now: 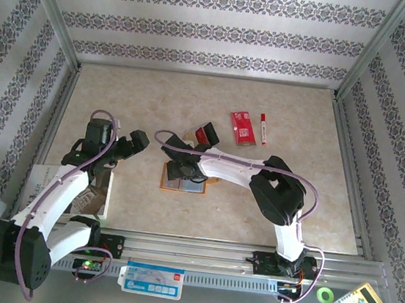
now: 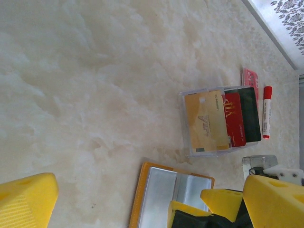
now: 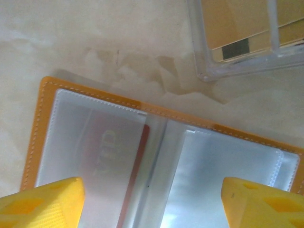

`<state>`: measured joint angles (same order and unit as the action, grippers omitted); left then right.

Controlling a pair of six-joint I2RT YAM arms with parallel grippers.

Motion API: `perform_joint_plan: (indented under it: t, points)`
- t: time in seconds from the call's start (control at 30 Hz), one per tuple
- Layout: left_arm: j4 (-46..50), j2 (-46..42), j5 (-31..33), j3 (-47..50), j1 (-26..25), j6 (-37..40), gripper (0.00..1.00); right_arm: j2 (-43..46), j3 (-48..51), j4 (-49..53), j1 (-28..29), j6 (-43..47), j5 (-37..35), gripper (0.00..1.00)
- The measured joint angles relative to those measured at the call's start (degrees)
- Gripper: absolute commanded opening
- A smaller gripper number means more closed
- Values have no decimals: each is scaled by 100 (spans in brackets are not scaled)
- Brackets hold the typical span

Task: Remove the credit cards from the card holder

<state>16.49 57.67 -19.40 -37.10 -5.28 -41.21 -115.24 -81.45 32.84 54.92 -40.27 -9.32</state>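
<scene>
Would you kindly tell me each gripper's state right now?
Left gripper: open, holding nothing.
Right gripper: open above the card holder, holding nothing.

Open orange card holder [image 3: 41, 142] contains red card [image 3: 135, 190].

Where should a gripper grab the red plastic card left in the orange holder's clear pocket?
By the bare edge of the red plastic card, poking from its clear pocket toward the centre fold of the orange card holder. Come down from above, since the holder lies open and flat, then probably slide it toward the fold.
</scene>
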Motion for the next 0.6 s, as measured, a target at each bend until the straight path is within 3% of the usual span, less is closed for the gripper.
perform_joint_plan:
  t: [0.3, 0.47, 0.6]
  points:
    - [2, 162, -70, 42, 17, 7, 100, -179, -28, 229, 37, 92, -144, 76]
    - [4, 417, -269, 42, 17, 44, 100, -181, 35, 188, 35, 136, -144, 70]
    - [35, 688, -514, 22, 17, 234, 95, -66, 280, -2, -11, 166, -199, 61]
